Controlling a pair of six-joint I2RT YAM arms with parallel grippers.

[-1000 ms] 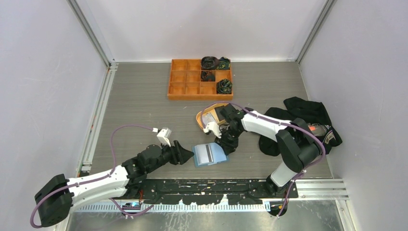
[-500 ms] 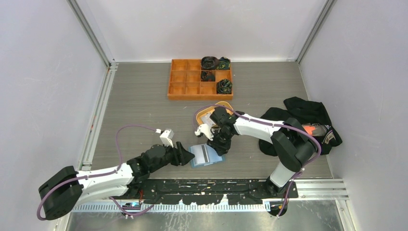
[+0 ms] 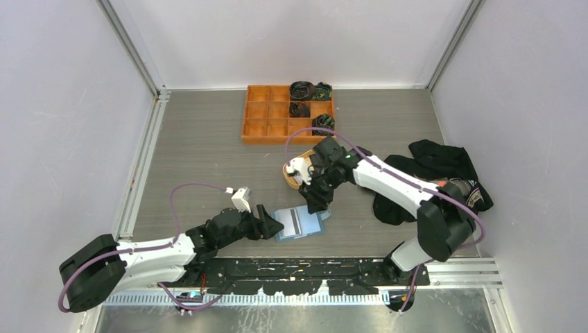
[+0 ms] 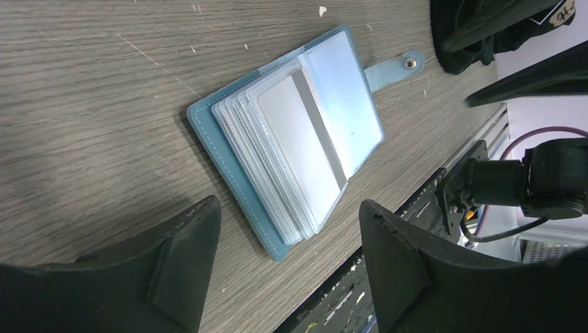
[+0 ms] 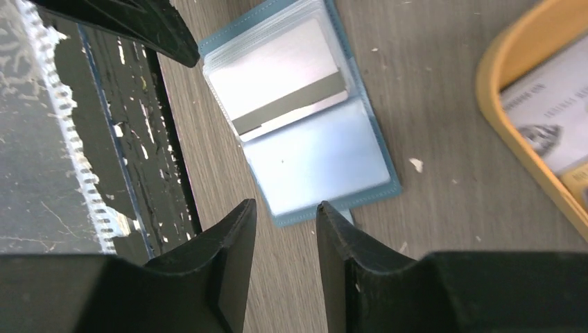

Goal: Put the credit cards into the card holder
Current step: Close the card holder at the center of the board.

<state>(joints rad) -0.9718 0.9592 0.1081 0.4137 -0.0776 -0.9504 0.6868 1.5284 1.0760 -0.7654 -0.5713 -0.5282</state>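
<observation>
The card holder (image 3: pixel 298 223) lies spread open and flat on the tabletop (image 3: pixel 201 152), close to the near edge and between the two arms, with its snap tab (image 4: pixel 404 66) stretched out to one side. Its stack of clear sleeves is fanned slightly, and in the topmost one sits a pale credit card (image 4: pixel 298 142) with a grey stripe across it; the facing leaf shows plain blue through its sleeve. The left tool (image 3: pixel 269 223) rests low just beside the holder's left edge, jaws spread wide with nothing between them. The right tool (image 3: pixel 315 201) hangs over the holder's far side, its fingers only slightly apart and holding nothing. Behind it stands an oval tan dish (image 3: pixel 294 180), largely hidden by the right arm; the right wrist view shows white printed credit cards (image 5: pixel 548 114) lying inside its rim (how many cannot be told). At the far side of the tabletop an orange compartment tray (image 3: pixel 244 132) holds dark rolled bundles (image 3: pixel 302 89) in its right-hand cells. A heap of dark cloth (image 3: pixel 444 163) lies to the right.
</observation>
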